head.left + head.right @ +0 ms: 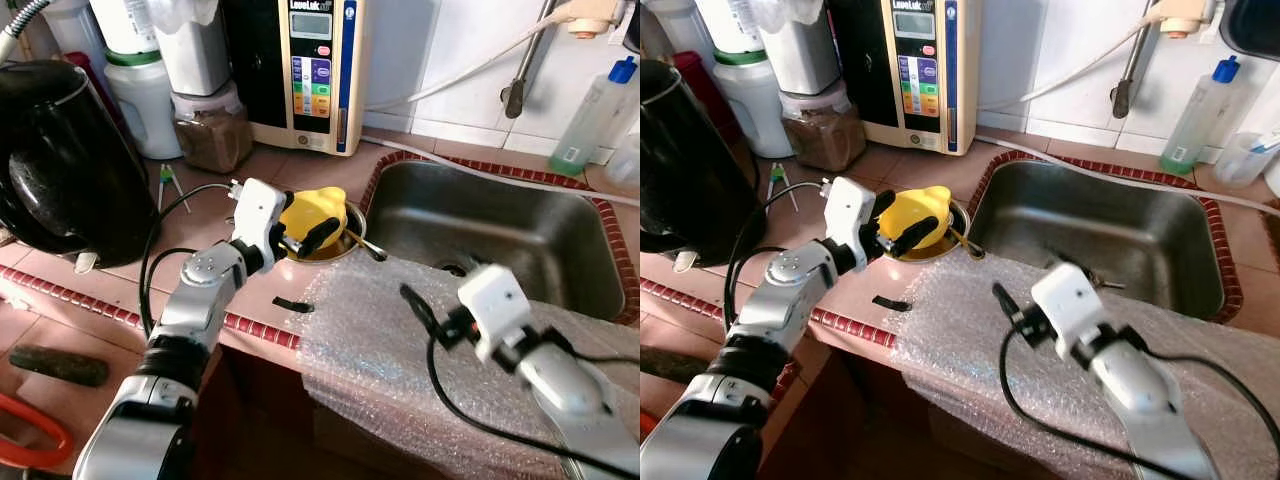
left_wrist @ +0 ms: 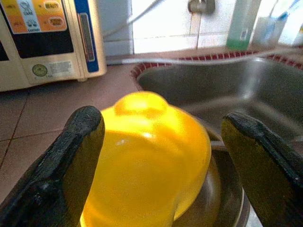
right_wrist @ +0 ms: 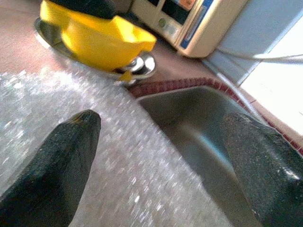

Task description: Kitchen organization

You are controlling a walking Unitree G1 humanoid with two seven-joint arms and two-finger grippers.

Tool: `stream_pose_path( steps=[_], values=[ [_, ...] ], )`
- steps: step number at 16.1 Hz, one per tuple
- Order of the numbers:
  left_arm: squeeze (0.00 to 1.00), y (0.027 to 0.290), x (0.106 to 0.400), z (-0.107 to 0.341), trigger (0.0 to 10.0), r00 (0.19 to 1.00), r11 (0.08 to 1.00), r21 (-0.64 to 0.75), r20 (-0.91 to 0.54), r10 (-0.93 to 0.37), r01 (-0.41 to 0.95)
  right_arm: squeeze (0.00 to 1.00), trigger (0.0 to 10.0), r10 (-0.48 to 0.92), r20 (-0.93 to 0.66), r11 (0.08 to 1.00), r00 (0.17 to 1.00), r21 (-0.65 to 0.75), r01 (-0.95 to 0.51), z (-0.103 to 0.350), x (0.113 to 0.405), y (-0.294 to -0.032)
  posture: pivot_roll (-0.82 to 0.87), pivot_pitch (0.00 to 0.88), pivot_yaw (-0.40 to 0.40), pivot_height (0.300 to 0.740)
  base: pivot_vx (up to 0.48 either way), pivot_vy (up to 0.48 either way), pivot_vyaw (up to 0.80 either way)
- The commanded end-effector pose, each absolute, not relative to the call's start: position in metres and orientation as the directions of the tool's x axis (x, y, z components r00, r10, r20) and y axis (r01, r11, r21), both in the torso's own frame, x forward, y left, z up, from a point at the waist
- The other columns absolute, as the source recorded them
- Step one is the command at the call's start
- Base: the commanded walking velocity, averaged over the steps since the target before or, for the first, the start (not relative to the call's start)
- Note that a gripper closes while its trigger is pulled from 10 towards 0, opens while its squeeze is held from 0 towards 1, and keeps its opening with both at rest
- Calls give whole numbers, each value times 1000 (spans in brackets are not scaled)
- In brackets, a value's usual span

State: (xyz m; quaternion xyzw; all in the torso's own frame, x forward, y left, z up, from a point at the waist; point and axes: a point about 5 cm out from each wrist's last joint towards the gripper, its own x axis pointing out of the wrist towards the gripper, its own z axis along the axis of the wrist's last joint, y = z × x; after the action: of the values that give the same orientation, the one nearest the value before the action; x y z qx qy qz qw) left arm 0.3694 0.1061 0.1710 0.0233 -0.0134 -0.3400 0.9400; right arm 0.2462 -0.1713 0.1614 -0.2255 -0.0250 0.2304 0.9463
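Note:
A yellow plastic cup (image 1: 312,208) lies tipped in a shallow steel dish (image 1: 354,216) on the counter, just left of the sink. A spoon (image 1: 366,245) rests on the dish's rim. My left gripper (image 2: 168,142) is open, with one finger on each side of the yellow cup (image 2: 147,156); the finger on the sink side stands off it. My right gripper (image 1: 420,310) is open over a sheet of bubble wrap (image 1: 370,350) at the counter's front edge and holds nothing. In the right wrist view, the cup (image 3: 99,40) and the dish lie ahead of its fingers.
The steel sink (image 1: 520,270) lies to the right. A black kettle (image 1: 60,160) stands at the left. A jar (image 1: 212,130) and a water purifier (image 1: 310,70) line the back wall, with a bottle (image 1: 590,120) at the far right. A small black strip (image 1: 292,304) lies near the tiled edge.

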Motion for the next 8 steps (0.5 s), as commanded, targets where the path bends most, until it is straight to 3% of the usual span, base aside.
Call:
stream_pose_path(
  steps=[1,2,5,7,8],
  values=[
    [0,106,373,174,10000,778,778,31,5,-628,628,961,10000,460,-48,784,887,-447,-431,167,243,-171,19,42,49,740,0,0,0],
    [0,106,376,173,10000,793,793,3,-27,-609,609,506,10000,486,-82,765,870,-441,-469,165,235,-165,16,41,52,740,0,0,0],
    [0,106,382,171,10000,807,810,-52,-78,-586,583,463,10000,514,-117,725,850,-469,-504,161,229,-155,17,42,55,740,0,0,0],
    [0,107,383,170,10000,814,820,-66,-105,-572,568,286,10000,546,-131,693,827,-485,-534,160,228,-149,18,42,56,740,0,0,0],
    [0,108,385,169,10000,826,835,-90,-123,-550,543,251,10000,550,-136,687,824,-487,-539,161,227,-148,20,43,56,740,0,0,0]
  ],
)
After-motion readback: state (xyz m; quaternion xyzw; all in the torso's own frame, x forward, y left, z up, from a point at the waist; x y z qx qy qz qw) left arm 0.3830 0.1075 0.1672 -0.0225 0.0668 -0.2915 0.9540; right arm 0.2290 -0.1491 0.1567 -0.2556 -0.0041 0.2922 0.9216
